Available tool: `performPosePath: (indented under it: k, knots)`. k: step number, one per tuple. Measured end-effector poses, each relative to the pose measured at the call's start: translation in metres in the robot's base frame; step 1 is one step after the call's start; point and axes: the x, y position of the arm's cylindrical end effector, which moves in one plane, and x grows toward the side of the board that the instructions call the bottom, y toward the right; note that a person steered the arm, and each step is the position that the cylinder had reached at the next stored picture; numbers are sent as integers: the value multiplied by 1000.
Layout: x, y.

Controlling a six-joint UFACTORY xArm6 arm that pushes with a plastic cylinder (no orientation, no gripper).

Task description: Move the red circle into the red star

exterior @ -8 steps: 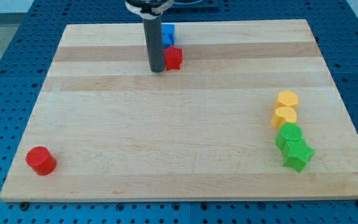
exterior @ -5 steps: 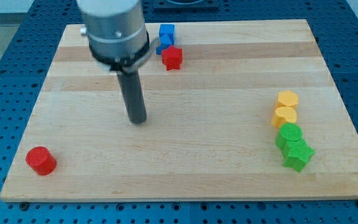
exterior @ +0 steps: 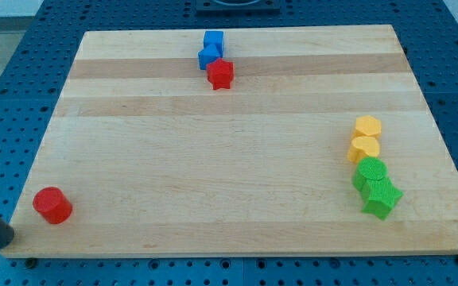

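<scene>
Down at the view's bottom left, my tip (exterior: 5, 241) sits just left of the red circle (exterior: 52, 205), apart (we carry no jaws). Far up-right of the circle lies the red star (exterior: 221, 74). Wooden board (exterior: 213, 151) rests on blue pegboard (exterior: 6, 71); our rod's upper part is cut off.

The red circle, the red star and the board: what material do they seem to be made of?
The red circle and the red star look like moulded or printed plastic: even, saturated colour, matte, with faint ridges on the sides. The board looks like light wood, probably glued strips: visible grain and pale and darker bands across it, with a smooth satin finish. My tip, dark and matte, sits at the view's left of the circle.
</scene>
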Motion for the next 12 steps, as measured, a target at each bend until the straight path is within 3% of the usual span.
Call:
performPosePath:
  k: [2, 4, 5, 6, 7, 9, 12]
  knots:
    - [-71, 123]
    - [-58, 132]
    - [-74, 165]
    - [-128, 190]
    - [-151, 200]
    - [-115, 208]
    - [-200, 242]
